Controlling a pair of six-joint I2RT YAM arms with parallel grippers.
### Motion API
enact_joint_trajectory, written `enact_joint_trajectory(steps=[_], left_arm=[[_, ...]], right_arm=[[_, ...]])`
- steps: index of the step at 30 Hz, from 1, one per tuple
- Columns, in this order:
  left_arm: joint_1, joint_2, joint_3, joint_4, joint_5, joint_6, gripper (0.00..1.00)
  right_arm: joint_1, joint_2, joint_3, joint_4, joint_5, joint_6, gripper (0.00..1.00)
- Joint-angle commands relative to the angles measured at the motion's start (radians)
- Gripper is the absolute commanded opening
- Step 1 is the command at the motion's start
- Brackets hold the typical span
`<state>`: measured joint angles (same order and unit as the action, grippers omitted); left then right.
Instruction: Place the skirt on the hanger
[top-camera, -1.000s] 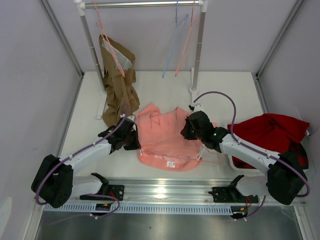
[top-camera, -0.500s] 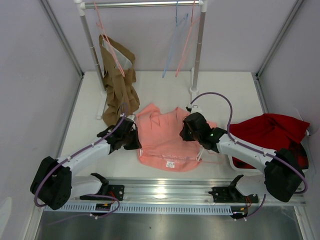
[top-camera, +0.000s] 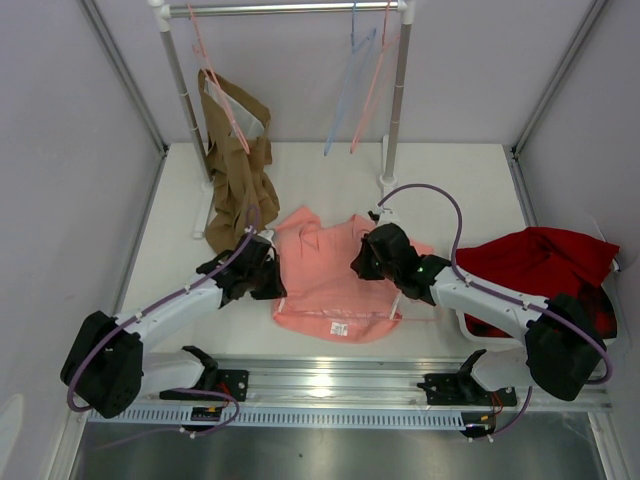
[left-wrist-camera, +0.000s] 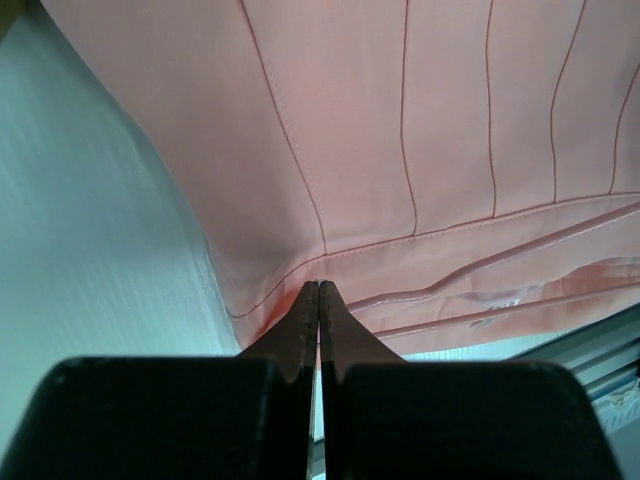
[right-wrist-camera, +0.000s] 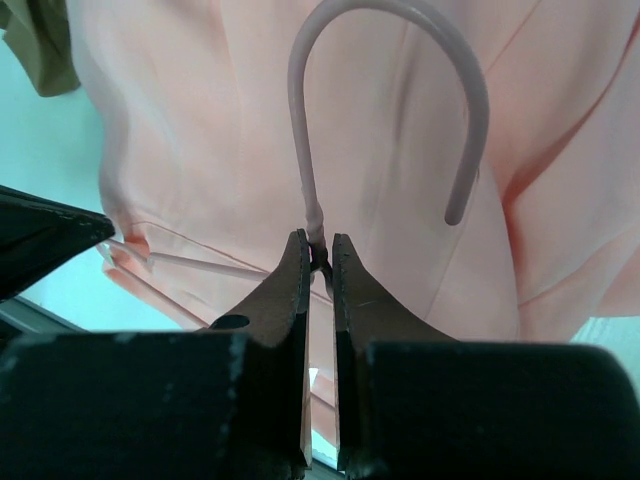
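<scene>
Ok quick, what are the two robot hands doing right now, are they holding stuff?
Left gripper: shut, pinching the skirt's waist end by its loop.
Right gripper: shut on the hanger, just below its hook.

On table (top-camera: 450, 190), front centre, lies skirt (top-camera: 325, 275); hanger (right-wrist-camera: 302, 130) has hook over its right side; rack (top-camera: 400, 90) behind; cloth heap (top-camera: 540, 265) to right.

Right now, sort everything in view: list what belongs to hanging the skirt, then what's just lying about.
Job in hand:
- skirt, waist end pinched by its loop in the left jaws
- hanger, neck held in the right jaws

Lying about:
- brown garment
- red cloth
- blue hanger on the rack
</scene>
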<state>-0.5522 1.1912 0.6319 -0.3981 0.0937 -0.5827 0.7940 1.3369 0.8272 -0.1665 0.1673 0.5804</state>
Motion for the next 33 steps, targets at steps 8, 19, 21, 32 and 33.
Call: enact_joint_trajectory(steps=[8,19,21,32,33], left_arm=[[-0.041,-0.041,0.063,0.005,0.015,-0.012,0.0],[-0.075,-0.065,0.081,-0.015,-0.009,-0.049,0.0],[-0.078,-0.079,0.081,-0.016,-0.015,-0.057,0.0],[-0.081,-0.142,0.149,-0.07,-0.065,-0.045,0.01],[-0.083,-0.145,0.155,-0.076,-0.068,-0.042,0.01]], right_arm=[[0.016,0.036,-0.023,0.217,-0.032,0.107,0.0],[0.06,0.056,-0.007,0.265,0.029,0.119,0.0],[0.073,0.056,-0.007,0.274,0.037,0.118,0.0],[0.077,-0.053,0.056,0.193,0.107,0.067,0.0],[0.079,-0.057,0.064,0.188,0.11,0.061,0.0]])
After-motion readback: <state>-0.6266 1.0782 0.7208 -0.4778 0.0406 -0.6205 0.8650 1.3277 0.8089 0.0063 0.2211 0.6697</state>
